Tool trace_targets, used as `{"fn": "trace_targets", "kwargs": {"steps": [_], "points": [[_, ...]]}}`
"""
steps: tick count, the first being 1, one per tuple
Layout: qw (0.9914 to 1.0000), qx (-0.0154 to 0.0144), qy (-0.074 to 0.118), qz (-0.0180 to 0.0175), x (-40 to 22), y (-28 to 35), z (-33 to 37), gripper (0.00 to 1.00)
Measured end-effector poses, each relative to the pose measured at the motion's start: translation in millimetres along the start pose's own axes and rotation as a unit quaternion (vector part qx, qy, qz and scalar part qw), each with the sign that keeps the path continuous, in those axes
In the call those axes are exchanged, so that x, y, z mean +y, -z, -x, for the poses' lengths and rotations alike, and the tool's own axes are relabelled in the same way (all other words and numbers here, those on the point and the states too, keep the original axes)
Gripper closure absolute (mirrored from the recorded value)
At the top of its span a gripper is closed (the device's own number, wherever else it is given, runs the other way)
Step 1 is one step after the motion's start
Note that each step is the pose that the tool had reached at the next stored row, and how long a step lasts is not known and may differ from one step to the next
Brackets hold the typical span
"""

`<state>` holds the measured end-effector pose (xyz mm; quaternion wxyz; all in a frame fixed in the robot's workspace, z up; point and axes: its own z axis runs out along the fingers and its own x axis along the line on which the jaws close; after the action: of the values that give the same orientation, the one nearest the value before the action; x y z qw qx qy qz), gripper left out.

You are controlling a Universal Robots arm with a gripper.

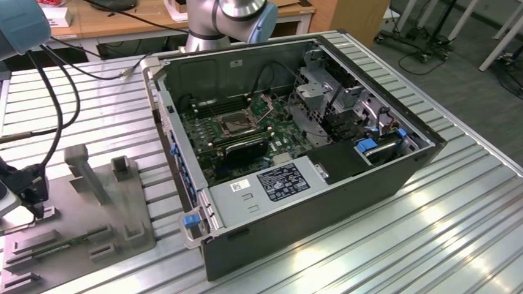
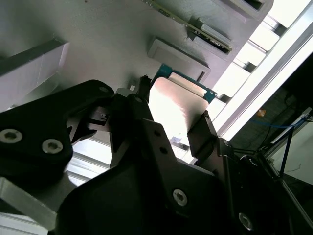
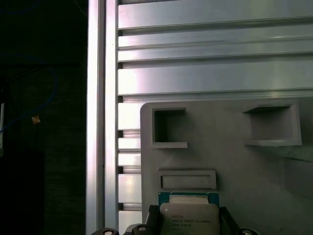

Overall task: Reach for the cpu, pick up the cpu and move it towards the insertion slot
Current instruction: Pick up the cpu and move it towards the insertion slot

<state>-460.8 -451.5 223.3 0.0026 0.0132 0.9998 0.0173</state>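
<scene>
Second wrist view: the black gripper [image 2: 171, 110] pinches the cpu [image 2: 178, 100] by two opposite edges, fingers [image 2: 139, 122] pressed against it, close above the grey tray [image 2: 98, 34].

First wrist view: tray recesses [image 3: 168, 128] lie just beyond the fingertips, with the ribbed aluminium table [image 3: 205, 73] past them.

Exterior view: the arm [image 1: 21, 24] reaches steeply down. The insertion slot [image 1: 234, 124] lies well apart from the gripper, inside the open computer case [image 1: 327, 202].

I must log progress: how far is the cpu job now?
Done: the reach; the gripper grips the cpu by two opposite edges. In hand: the pick-up, the cpu at the grey tray, lift unclear. Left: the carry to the insertion slot inside the computer case.
</scene>
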Motion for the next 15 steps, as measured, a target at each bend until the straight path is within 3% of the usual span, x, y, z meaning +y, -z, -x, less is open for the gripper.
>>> {"fn": "trace_targets", "kwargs": {"steps": [15], "points": [[1.0,0.0,0.0,0.0,0.3,9.5,0.0,0.45]]}}
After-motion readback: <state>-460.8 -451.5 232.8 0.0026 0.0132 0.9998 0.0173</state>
